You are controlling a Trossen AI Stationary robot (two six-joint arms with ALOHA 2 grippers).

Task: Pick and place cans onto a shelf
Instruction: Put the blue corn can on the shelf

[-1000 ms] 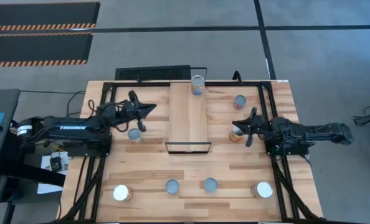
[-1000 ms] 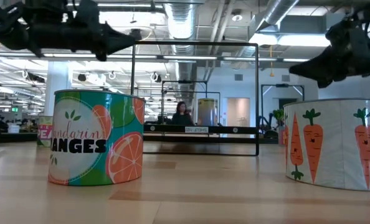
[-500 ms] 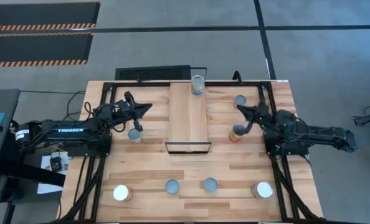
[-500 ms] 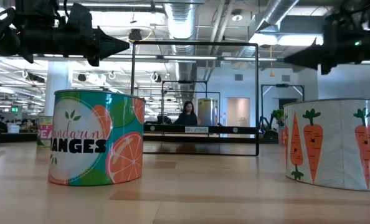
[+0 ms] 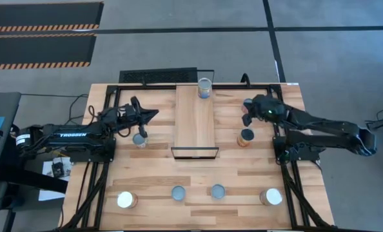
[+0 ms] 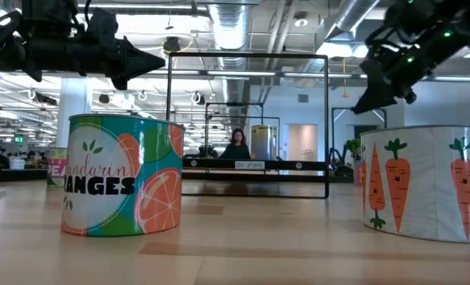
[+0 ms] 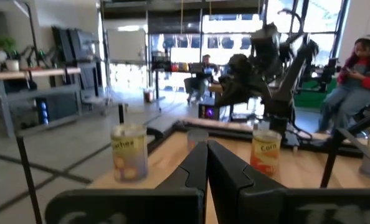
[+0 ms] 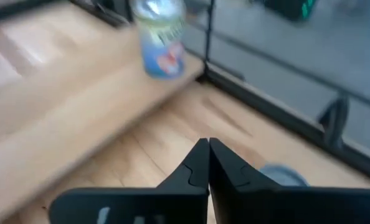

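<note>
While both my tools (left (image 5: 154, 113), right (image 5: 246, 118)) sit pinched empty, eight cans show: one (image 5: 204, 87) on the shelf (image 5: 195, 122), seven on the desk (image 5: 230, 169).

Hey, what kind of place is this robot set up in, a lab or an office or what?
Probably an open-plan robotics lab or workshop. Exposed ceiling ducts run overhead, another robot arm stands on a bench beyond the table, and a person sits at a desk in the background.

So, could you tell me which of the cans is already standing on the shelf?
Only the grey-topped can at the far end of the shelf. The other seven cans stand on the tabletop itself.
</note>
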